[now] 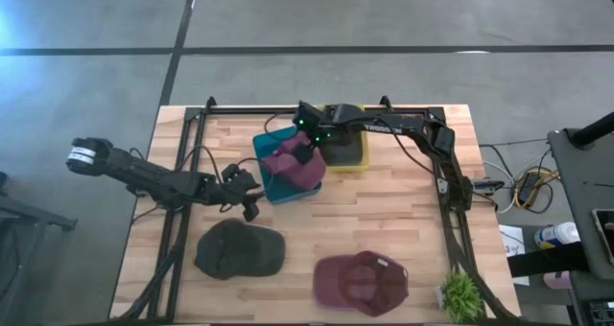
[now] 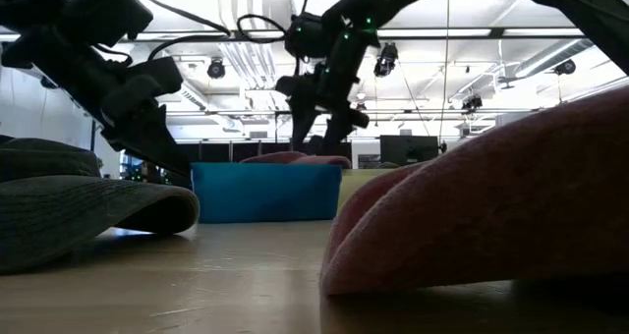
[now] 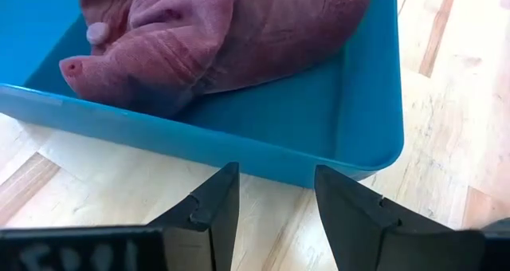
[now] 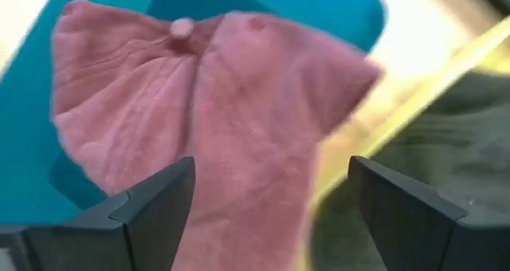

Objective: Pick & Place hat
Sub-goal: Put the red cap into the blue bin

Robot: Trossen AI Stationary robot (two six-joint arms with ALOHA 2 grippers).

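Note:
A maroon hat [image 1: 299, 165] lies crumpled in a blue bin [image 1: 271, 188], its crown up, also seen in the right wrist view [image 4: 231, 104]. My right gripper [image 4: 271, 171] hangs open just above that hat [image 2: 295, 159], a finger on either side and touching nothing. My left gripper [image 3: 276, 175] is open and low over the table at the blue bin's near wall [image 3: 239, 155], just short of it. A dark hat [image 1: 240, 250] and a second maroon hat [image 1: 361, 283] rest brim-down on the table's near half.
A yellow bin [image 1: 362, 160] holding a dark green hat [image 1: 343, 151] stands right of the blue bin, close under the right arm. A small green plant [image 1: 460, 295] sits at the near right corner. Black frame rails [image 1: 447, 187] run along the table's edges. Bare wood lies between bins and hats.

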